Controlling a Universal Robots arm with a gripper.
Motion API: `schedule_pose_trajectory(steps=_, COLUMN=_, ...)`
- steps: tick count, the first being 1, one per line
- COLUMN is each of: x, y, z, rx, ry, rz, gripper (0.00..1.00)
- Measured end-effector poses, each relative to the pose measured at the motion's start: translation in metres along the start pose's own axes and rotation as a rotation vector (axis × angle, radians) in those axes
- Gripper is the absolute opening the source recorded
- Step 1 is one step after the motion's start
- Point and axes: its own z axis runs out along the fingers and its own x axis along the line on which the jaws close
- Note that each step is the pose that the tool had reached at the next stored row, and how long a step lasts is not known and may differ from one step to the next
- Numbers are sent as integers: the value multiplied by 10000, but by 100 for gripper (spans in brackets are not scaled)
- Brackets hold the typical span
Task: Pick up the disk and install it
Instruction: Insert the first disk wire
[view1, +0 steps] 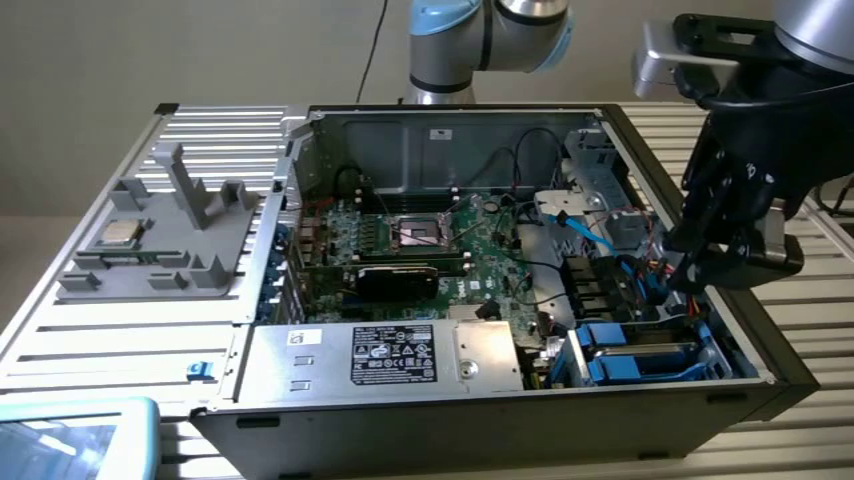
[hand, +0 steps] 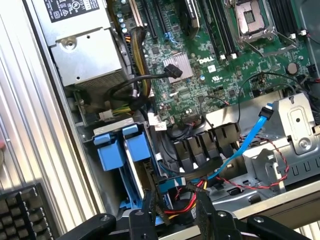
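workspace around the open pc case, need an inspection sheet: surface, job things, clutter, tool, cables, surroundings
surface: slatted metal table; open computer case lies on it
job's things: disk in its blue carrier, standing on edge in the drive cage next to the power supply
clutter: grey fixture holding a processor chip; keyboard
tool: tool open, holding nothing, over the case wall by the drive cage
cables: blue data cable; red and black wires; black power bundle
surroundings: plain wall; arm base behind the case
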Motion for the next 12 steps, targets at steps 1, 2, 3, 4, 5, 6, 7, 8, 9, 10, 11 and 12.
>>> schedule_pose_trajectory(steps=1, x=14, y=-7, z=1, rx=-4, ry=-10, rz=-14, gripper=45)
schedule_pose_trajectory(steps=2, x=29, y=-13, z=1, rx=-9, ry=-19, rz=-26, gripper=45)
schedule_pose_trajectory(steps=3, x=44, y=-19, z=3, rx=-16, ry=-40, rz=-34, gripper=45)
schedule_pose_trajectory(steps=4, x=57, y=-25, z=4, rx=-27, ry=-68, rz=-43, gripper=45)
schedule_pose_trajectory(steps=5, x=70, y=-31, z=5, rx=-38, ry=-100, rz=-50, gripper=45)
schedule_pose_trajectory(steps=6, x=84, y=-37, z=5, rx=-51, ry=-134, rz=-57, gripper=45)
schedule_pose_trajectory(steps=7, x=98, y=-43, z=6, rx=-64, ry=-172, rz=-60, gripper=45)
schedule_pose_trajectory(steps=8, x=114, y=-50, z=6, rx=-79, ry=-214, rz=-62, gripper=45)
schedule_pose_trajectory(steps=9, x=133, y=-57, z=6, rx=-93, ry=-256, rz=-63, gripper=43)
schedule_pose_trajectory(steps=10, x=152, y=-65, z=8, rx=-112, ry=-310, rz=-63, gripper=43)
schedule_pose_trajectory(steps=11, x=169, y=-71, z=11, rx=-131, ry=-366, rz=-63, gripper=43)
schedule_pose_trajectory(steps=12, x=186, y=-77, z=16, rx=-155, ry=-424, rz=-64, gripper=36)
